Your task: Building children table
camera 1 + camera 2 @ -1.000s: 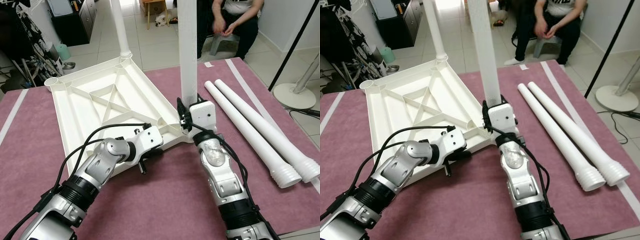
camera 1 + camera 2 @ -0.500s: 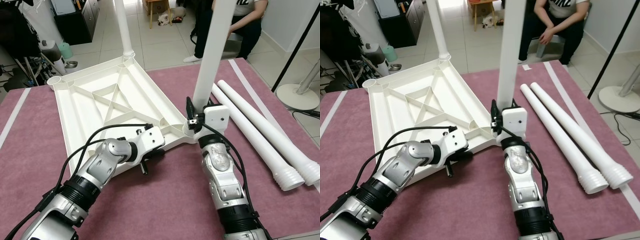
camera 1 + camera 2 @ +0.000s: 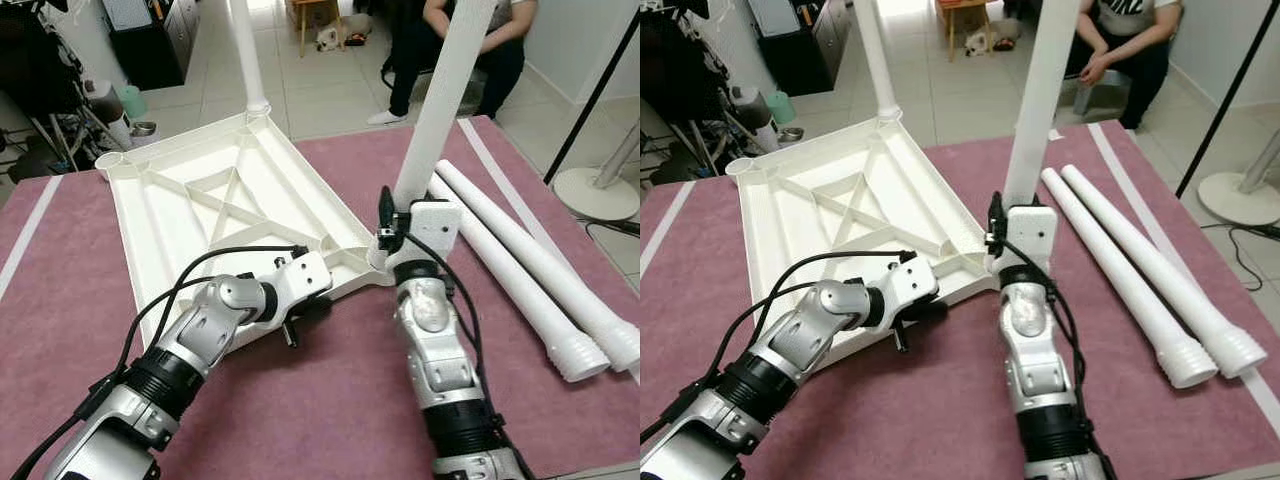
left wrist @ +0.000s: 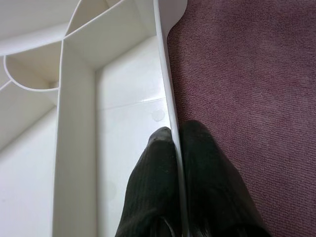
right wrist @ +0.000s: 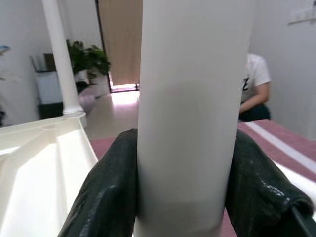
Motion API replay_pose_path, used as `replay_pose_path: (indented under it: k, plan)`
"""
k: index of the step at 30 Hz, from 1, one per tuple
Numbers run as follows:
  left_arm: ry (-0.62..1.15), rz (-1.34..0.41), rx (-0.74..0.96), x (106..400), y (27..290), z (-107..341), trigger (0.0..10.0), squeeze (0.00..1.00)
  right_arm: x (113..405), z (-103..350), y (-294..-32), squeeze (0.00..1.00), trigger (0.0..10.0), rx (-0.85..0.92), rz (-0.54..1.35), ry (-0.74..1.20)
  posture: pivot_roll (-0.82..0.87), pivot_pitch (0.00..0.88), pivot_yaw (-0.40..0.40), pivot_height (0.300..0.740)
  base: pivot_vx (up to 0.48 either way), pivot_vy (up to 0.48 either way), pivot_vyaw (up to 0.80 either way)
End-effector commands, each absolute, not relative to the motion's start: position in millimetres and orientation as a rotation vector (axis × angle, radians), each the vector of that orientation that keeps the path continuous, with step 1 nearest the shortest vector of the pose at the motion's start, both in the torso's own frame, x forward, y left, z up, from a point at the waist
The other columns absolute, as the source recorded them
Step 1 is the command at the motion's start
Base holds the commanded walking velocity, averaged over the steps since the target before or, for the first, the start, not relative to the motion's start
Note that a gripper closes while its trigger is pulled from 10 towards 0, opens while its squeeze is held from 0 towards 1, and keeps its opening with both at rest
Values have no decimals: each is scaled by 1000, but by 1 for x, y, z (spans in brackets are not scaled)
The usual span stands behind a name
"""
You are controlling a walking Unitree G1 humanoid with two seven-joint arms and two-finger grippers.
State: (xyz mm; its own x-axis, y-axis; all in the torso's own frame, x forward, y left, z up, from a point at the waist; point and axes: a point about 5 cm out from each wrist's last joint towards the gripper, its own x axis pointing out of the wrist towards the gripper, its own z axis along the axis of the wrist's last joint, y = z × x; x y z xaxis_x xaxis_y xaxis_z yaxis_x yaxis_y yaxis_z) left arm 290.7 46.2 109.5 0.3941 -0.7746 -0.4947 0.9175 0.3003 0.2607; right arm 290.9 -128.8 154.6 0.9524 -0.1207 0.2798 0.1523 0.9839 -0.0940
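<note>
Your right gripper [image 5: 185,197] has its fingers [image 5: 106,190] clamped on either side of the white table leg [image 3: 432,120], low down near its threaded end, and that end sits at the near corner socket [image 3: 378,262] of the upturned white tabletop [image 3: 200,215]. The leg tilts away from upright, leaning toward the two spare legs [image 3: 520,265] that lie close together on the purple mat [image 3: 330,400]. Before you turn it, bring the leg square to the socket; a tilted start will likely cross the thread or jam it. Then rotate with steady, light downward pressure and stop if it binds.

Your left gripper [image 4: 175,148] has its fingers [image 4: 148,187] pinched together on the thin rim of the tabletop, one inside the rim and one outside against the mat, just beside the same corner. Hold that pinch firm so the tabletop does not spin or lift as the leg turns. One fitted leg [image 3: 245,50] stands at the far corner, so watch that it does not swing. A person [image 3: 470,35] sits beyond the mat; keep the leg's top away from them.
</note>
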Motion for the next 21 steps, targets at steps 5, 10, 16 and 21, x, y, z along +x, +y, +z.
replay_pose_path:
  k: [5, 10, 16, 21]
  plan:
    - [282, -1076, 624, 298, 55, 111, 10000, 0, 279, 98, -169, 0, 10000, -258, -345, 8, -105, 0, 171, 740, 0, 0, 0]
    - [279, -1079, 623, 299, 54, 111, 10000, 0, 275, 97, -171, 0, 10000, -263, -398, -4, -105, 0, 170, 740, 0, 0, 0]
    - [272, -1081, 625, 301, 52, 113, 10000, 0, 269, 97, -172, 0, 10000, -269, -485, -22, -104, 0, 172, 740, 0, 0, 0]
    - [269, -1082, 628, 302, 52, 114, 10000, 0, 270, 97, -167, 0, 10000, -268, -465, -25, -106, 0, 174, 740, 0, 0, 0]
